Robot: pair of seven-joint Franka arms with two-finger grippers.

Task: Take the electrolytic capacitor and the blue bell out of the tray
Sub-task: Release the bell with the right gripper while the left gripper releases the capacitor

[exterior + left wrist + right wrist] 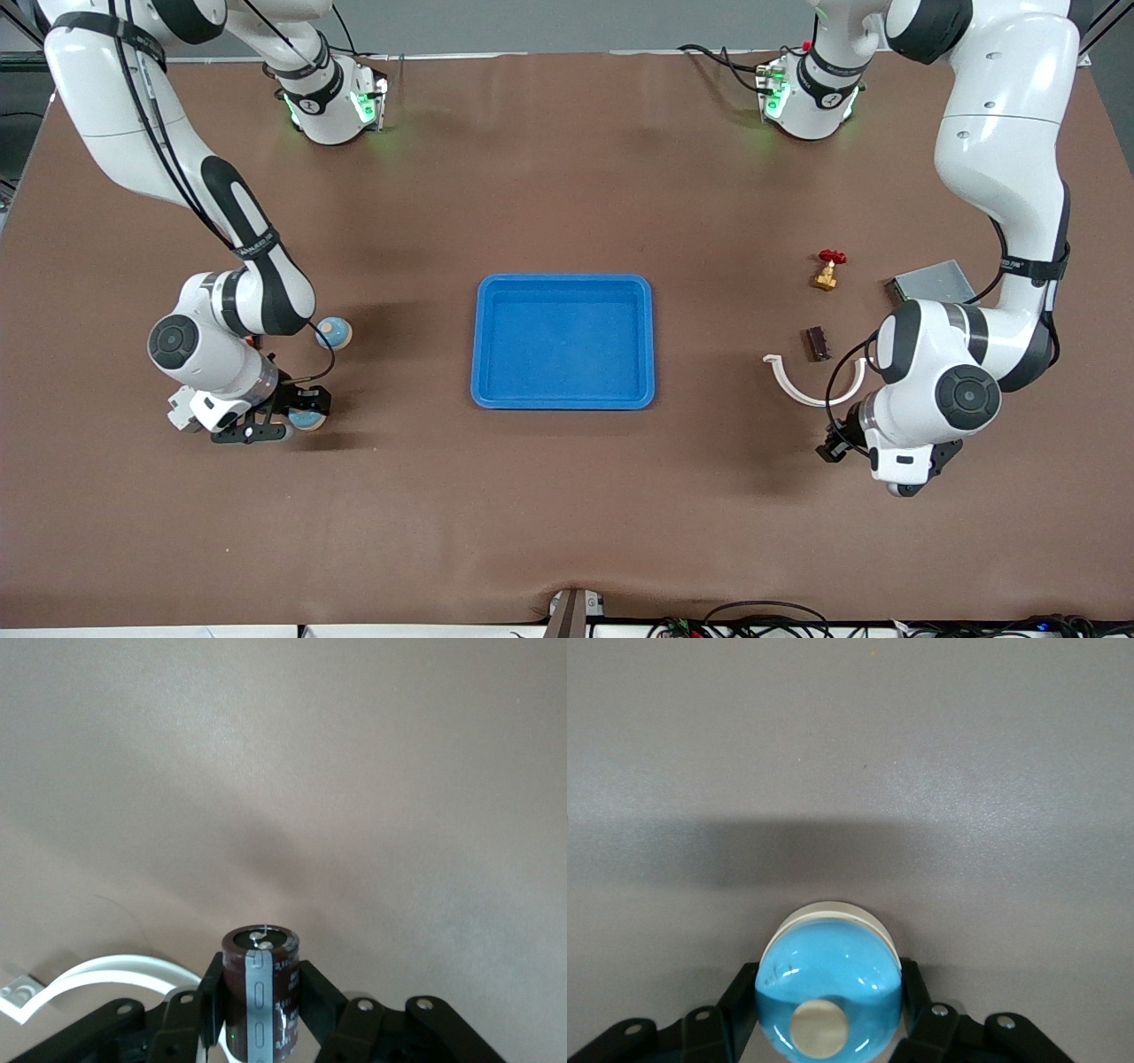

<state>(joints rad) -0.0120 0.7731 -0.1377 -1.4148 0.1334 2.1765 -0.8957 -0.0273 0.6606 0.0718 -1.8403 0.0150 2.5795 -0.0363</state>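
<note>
Already the tray (563, 341) lies bare in the middle of the table, so both items are out of it and the step in hand looks like setting them down. The capacitor (259, 992), a dark brown can with a grey stripe, stands upright between the fingers of the left gripper (259, 1014), which is clamped on it toward the left arm's end of the table, low over the brown mat (354, 771) beside a white curved bracket (811, 383). The blue bell (828, 988) sits gripped in the right gripper (828, 1019), down on the mat at the right arm's end, with a small blue-and-tan ball (334, 332) lying close by.

Next, I judge, the left arm must lower until its item rests on the mat, and each arm must let go, then lift straight up. The capacitor could tip if dropped from height, and the bell may roll.

Near the bracket lie a dark brown block (816, 344), a brass valve with a red handle (827, 268) and a grey box (930, 282).
</note>
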